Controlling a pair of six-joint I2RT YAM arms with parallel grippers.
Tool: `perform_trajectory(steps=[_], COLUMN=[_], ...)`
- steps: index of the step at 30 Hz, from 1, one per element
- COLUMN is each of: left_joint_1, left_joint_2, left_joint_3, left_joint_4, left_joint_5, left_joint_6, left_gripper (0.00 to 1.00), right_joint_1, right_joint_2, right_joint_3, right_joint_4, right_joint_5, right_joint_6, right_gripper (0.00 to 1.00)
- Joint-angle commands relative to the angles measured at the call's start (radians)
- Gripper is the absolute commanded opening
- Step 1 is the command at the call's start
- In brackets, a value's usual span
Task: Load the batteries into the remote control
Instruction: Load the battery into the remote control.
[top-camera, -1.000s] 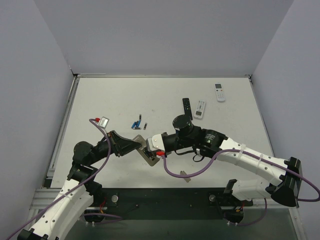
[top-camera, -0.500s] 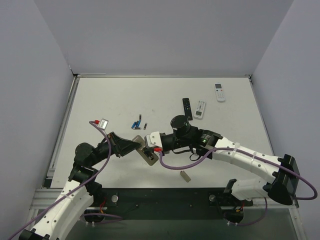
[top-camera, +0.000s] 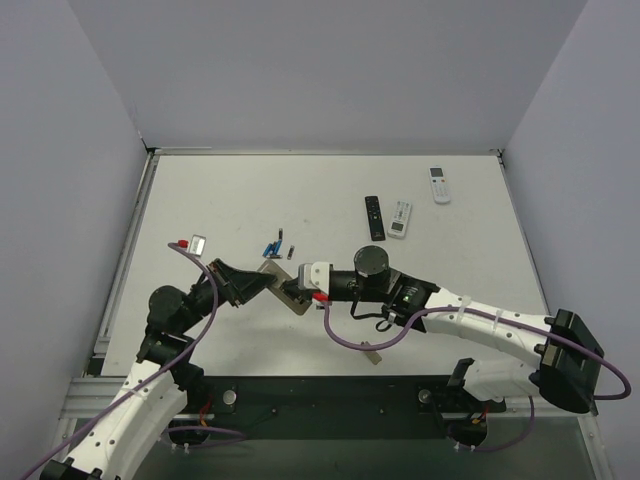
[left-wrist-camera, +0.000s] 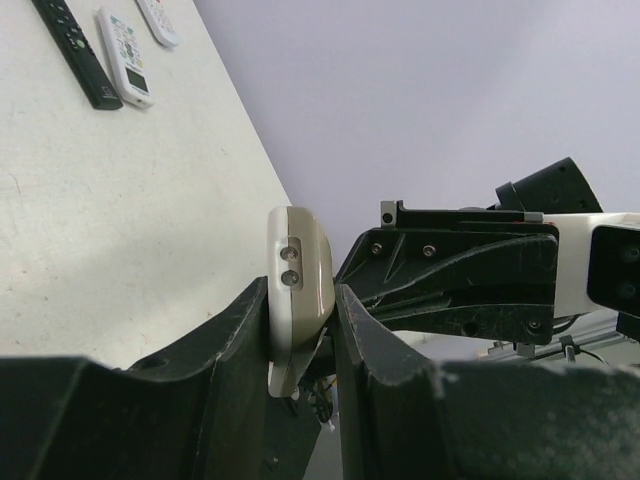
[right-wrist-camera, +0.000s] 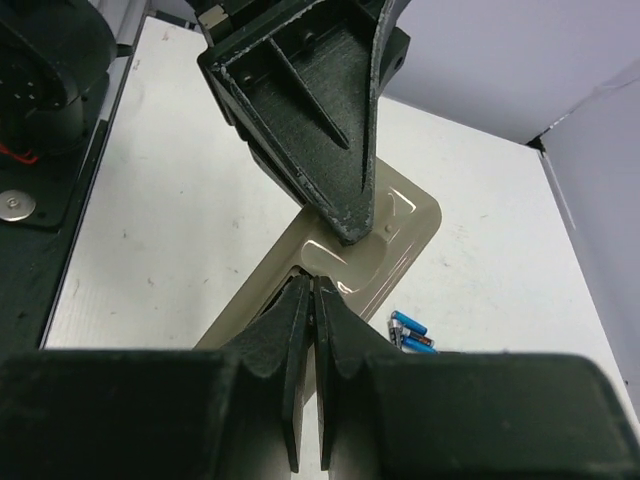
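The remote control (top-camera: 291, 299) lies with its grey-tan back up (right-wrist-camera: 395, 235), tilted and held off the table. My left gripper (top-camera: 267, 283) is shut on its end; the left wrist view shows the remote (left-wrist-camera: 298, 255) clamped edge-on between the black fingers (left-wrist-camera: 240, 340). My right gripper (top-camera: 298, 281) is shut, its tips (right-wrist-camera: 309, 284) pressed together at the edge of the dark battery recess, with nothing showing between them. Loose batteries, blue (top-camera: 270, 247) and dark (top-camera: 292, 250), lie on the table just beyond; the blue ones show in the right wrist view (right-wrist-camera: 410, 326).
A small tan piece (top-camera: 371, 352) lies on the table near the front edge. A slim black remote (top-camera: 373, 216) and two other white remotes (top-camera: 399, 218) (top-camera: 439, 185) lie at the back right. Purple cables loop under both arms.
The left gripper and the remote have shifted slightly back. The right arm has shifted slightly back with it, its wrist lower over the table, tips still at the recess.
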Motion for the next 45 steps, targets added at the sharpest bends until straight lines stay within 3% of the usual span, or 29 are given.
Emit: perform_trajectory(steps=[1,6,13,26,32,33,35,36,45], left_joint_1=[-0.025,-0.025,-0.025,-0.025,-0.025,-0.025,-0.025,-0.025,-0.025], left_joint_2=[-0.077,-0.083,-0.089,-0.135,-0.145,-0.151,-0.154,-0.160,-0.171], left_joint_3=[0.080,0.065,0.034,-0.001,-0.016,-0.021,-0.032,-0.033,-0.036], left_joint_4=[0.502,0.507,0.508,0.172,0.076,0.068,0.059,0.060,-0.019], left_joint_5=[0.123,0.118,0.104,0.080,0.065,0.063,0.058,0.057,0.008], left_joint_6=[-0.145,-0.141,-0.125,0.123,0.197,0.203,0.206,0.206,0.241], left_gripper=[0.00,0.00,0.00,0.00,0.00,0.00,0.00,0.00,0.00], right_joint_1=[-0.019,-0.036,-0.045,-0.047,-0.047,-0.048,-0.051,-0.053,-0.137], right_joint_2=[0.132,0.133,0.135,0.061,0.008,0.000,-0.025,-0.032,-0.126], right_joint_3=[-0.107,-0.141,-0.152,-0.060,0.012,0.021,0.052,0.063,0.123], right_joint_4=[-0.145,-0.056,-0.011,-0.083,-0.132,-0.153,-0.184,-0.216,-0.482], right_joint_5=[0.173,0.230,0.178,0.164,0.195,0.202,0.234,0.244,0.408], right_joint_6=[0.089,0.172,0.206,0.279,0.325,0.337,0.377,0.397,0.701], right_gripper=[0.03,0.04,0.04,0.12,0.31,0.43,0.53,0.63,0.75])
